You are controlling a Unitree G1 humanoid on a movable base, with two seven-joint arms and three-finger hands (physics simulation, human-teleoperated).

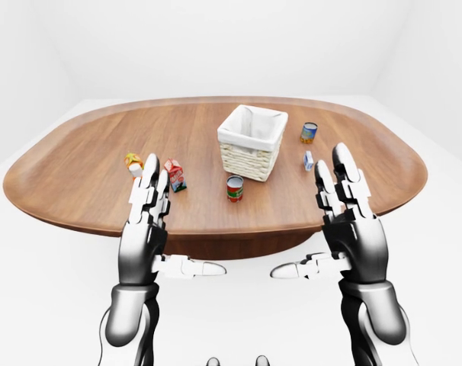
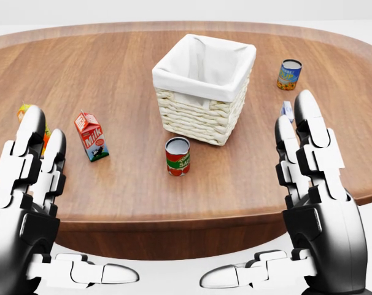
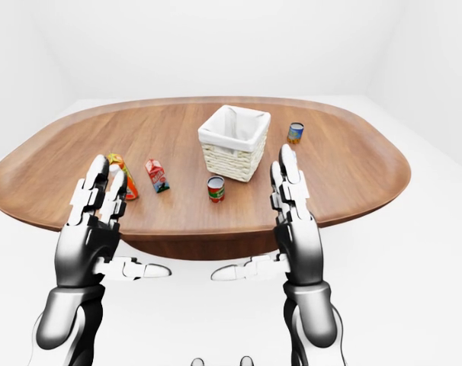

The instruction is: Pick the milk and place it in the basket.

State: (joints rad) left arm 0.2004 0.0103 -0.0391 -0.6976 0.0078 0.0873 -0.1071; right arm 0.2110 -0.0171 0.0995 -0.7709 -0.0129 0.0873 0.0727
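The head view looks steeply down from close above the desk (image 2: 174, 190), filling the frame with it. Both eye views sit farther off, showing the whole oval desk and the wicker basket (image 1: 251, 142) all three views share.
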